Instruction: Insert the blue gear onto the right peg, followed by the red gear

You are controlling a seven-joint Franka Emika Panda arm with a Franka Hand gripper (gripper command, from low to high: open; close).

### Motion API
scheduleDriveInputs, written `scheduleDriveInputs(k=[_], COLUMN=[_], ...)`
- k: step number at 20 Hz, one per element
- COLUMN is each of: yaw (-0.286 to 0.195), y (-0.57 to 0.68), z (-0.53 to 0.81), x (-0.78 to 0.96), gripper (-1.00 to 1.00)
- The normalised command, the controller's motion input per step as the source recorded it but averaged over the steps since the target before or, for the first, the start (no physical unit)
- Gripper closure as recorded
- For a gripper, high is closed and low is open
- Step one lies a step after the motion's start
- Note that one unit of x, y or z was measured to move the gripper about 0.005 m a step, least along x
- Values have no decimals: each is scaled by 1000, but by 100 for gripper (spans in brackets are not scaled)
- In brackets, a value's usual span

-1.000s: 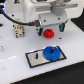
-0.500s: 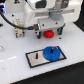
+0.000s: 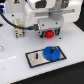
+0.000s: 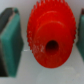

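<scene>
The red gear [image 4: 50, 37] fills the wrist view, lying between my teal finger pads [image 4: 10, 37]. A thin strip of white table shows between one pad and the gear's teeth; the other pad is at the gear's rim. In the exterior view, my gripper [image 3: 49, 31] is low over the red gear [image 3: 49, 34] at the middle back of the table. The blue gear [image 3: 50, 52] lies flat on the grey, black-rimmed plate [image 3: 36, 59], at the end toward the exterior view's right, and it is fitted on the right peg. Another peg stands bare on the left part of the plate.
The white arm body [image 3: 42, 12] fills the back of the scene, with black cables [image 3: 12, 22] toward the exterior view's left. The plate sits near the white table's front edge.
The gripper has come down onto the red gear, its fingers closing in on either side of it, and the blue gear has not moved on the plate.
</scene>
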Motion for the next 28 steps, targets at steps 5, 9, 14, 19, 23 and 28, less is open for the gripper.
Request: scheduleDriveInputs(k=[5, 9, 14, 19, 23, 28], yaw=[0, 0, 0, 0, 0, 0], y=[17, 1, -23, -118, -192, -191], z=[314, 598, 606, 479, 343, 264], x=[13, 170, 470, 687, 729, 771], gripper=[100, 100, 100, 100, 100, 100])
